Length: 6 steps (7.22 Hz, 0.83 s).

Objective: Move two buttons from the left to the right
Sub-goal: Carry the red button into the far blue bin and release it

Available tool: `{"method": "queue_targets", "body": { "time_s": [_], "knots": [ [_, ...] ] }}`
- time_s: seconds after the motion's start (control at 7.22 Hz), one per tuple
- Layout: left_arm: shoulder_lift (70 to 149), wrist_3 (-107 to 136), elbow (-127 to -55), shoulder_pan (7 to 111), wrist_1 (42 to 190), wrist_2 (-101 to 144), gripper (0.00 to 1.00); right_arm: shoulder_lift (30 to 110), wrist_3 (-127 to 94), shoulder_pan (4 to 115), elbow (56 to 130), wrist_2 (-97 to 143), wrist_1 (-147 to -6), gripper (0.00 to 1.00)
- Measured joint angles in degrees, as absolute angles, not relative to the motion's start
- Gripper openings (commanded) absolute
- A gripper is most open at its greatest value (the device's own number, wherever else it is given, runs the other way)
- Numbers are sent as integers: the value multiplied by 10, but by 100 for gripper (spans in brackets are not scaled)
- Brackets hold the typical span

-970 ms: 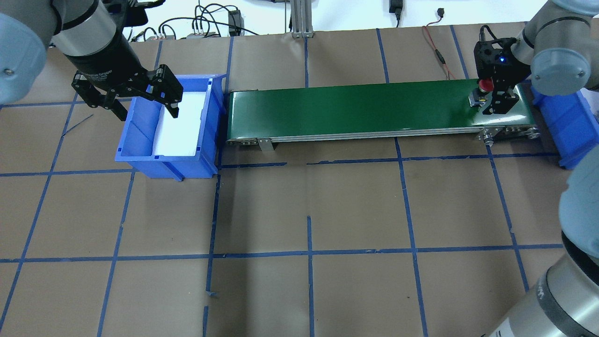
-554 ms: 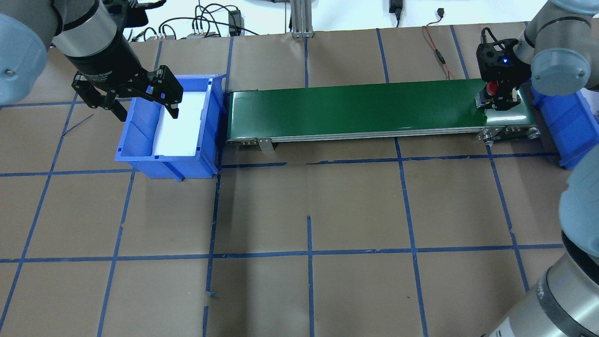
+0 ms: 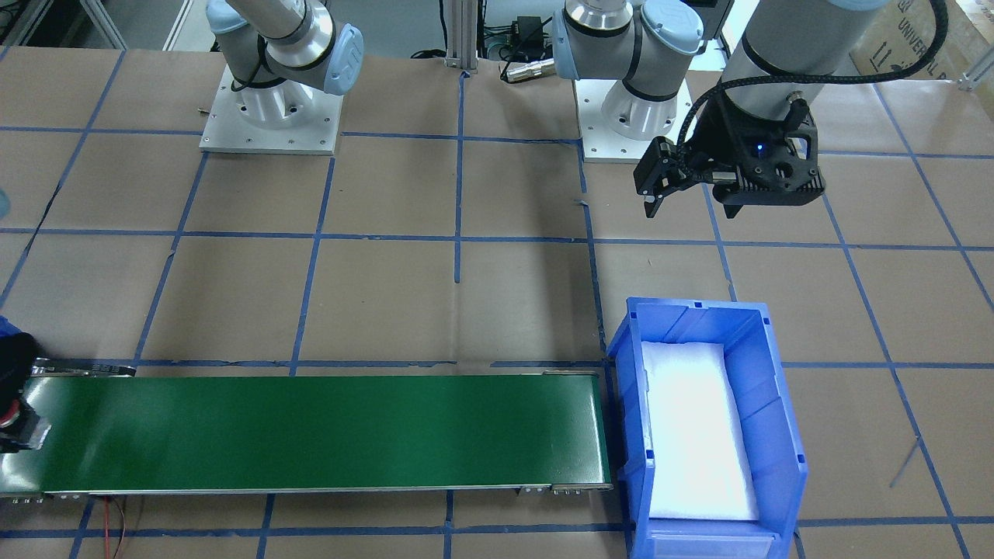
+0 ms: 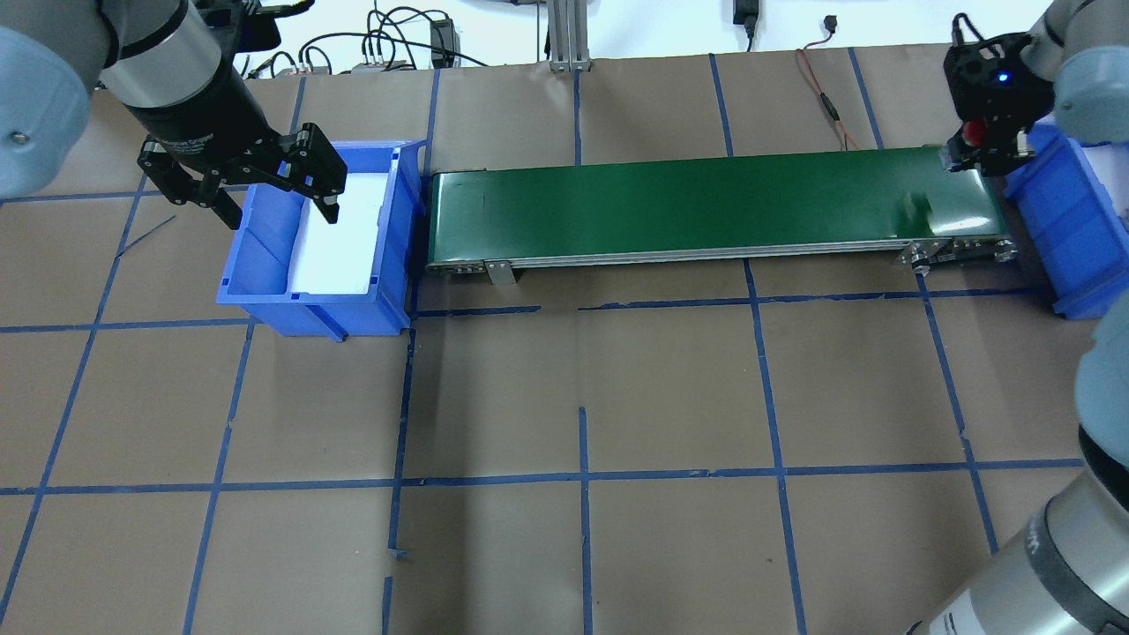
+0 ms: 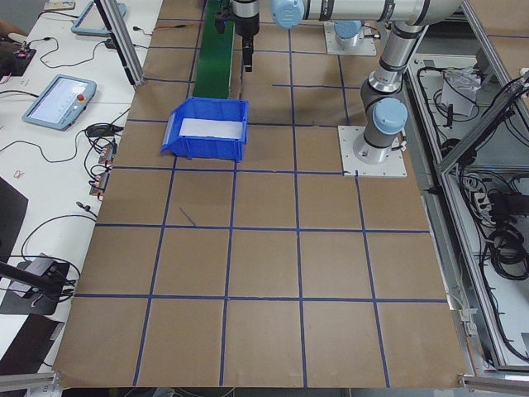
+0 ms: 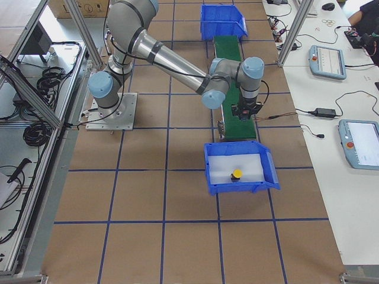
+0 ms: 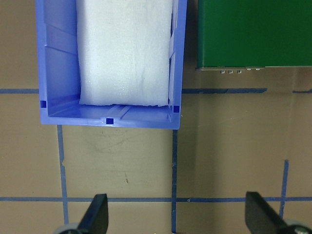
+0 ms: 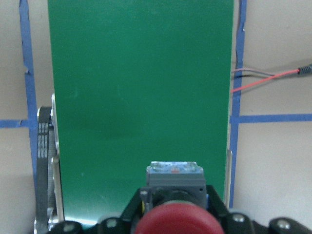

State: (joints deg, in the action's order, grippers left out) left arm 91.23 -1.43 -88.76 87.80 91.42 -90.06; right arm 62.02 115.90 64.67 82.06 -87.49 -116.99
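Observation:
My right gripper [image 4: 981,148] is shut on the red-capped button [image 4: 973,132] and holds it above the far right end of the green conveyor belt [image 4: 688,207], beside the right blue bin [image 4: 1063,225]. The right wrist view shows the red cap [image 8: 175,223] and grey base between the jaws, over the belt [image 8: 141,87]. The yellow-capped button [image 6: 237,173] sits on white foam in the right bin [image 6: 237,186]. My left gripper [image 4: 275,205] is open and empty over the near side of the left blue bin [image 4: 265,304].
The left bin [image 3: 780,419] holds only a white foam pad [image 3: 695,435]. In the left wrist view its front wall [image 7: 109,117] and the belt's end [image 7: 253,29] show. Cables lie along the table's far edge. Blue tape lines grid the brown table.
My right gripper closed on the red button on the belt, lifted it and moved it back and right toward the right bin. The left arm has barely moved.

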Motion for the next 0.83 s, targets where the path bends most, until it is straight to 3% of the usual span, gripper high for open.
{"method": "queue_targets", "body": {
  "time_s": [0.42, 0.83],
  "knots": [
    [912, -14, -888, 879, 914, -901, 100, 613, 1273, 525, 753, -844, -1102, 6],
    [912, -14, -886, 880, 913, -902, 100, 557, 1332, 484, 742, -822, -1101, 6]
  ]
}}
